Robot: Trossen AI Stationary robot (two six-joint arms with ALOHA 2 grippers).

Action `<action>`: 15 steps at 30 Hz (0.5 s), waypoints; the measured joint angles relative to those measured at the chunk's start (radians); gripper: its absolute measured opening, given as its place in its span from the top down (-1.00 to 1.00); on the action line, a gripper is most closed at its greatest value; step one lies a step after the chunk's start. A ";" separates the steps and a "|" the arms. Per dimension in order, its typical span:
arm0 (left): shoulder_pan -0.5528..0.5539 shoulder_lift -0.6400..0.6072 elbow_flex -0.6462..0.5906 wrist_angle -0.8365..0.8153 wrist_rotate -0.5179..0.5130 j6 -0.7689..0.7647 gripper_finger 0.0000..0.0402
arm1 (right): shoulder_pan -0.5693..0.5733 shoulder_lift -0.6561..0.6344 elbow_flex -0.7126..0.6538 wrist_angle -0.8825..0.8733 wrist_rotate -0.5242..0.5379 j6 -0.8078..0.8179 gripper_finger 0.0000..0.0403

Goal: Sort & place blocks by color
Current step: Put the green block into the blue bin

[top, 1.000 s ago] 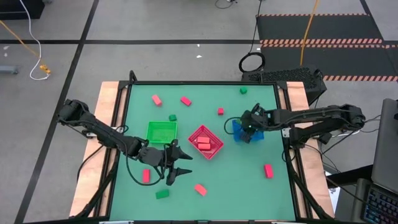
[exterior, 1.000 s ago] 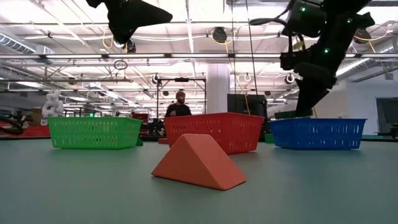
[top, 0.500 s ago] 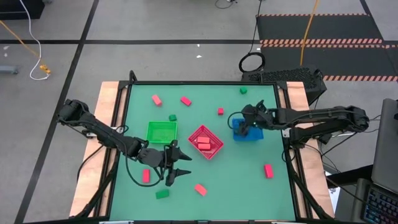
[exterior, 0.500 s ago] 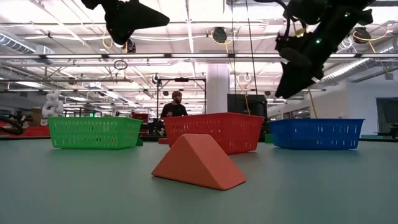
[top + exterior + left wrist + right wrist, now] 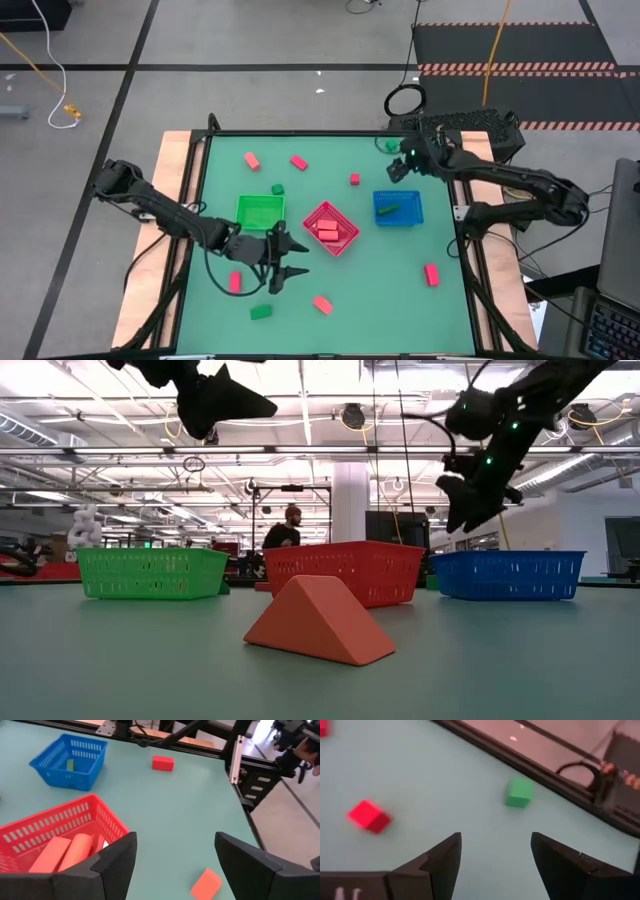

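Lying beyond right jaws (image 5: 495,862): green cube (image 5: 519,792).

Red, pink and green blocks (image 5: 250,159) lie scattered (some already in baskets).

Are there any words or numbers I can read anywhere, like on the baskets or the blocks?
None can be read.
The red basket, green basket and blue basket carry no print.
The salmon-pink block near the low camera is blank.
Things in the room behind the table are too small and blurred to show any lettering.
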 joint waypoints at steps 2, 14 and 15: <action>0.011 0.000 0.000 -0.009 0.000 -0.005 -0.35 | -0.057 0.027 0.000 0.019 -0.043 -0.026 -0.15; 0.073 0.000 0.000 -0.021 0.001 0.006 -0.35 | -0.168 0.260 0.036 0.163 -0.121 -0.143 -0.10; 0.079 0.000 0.000 -0.021 0.001 0.011 -0.35 | -0.172 0.280 0.052 0.158 -0.121 -0.151 -0.10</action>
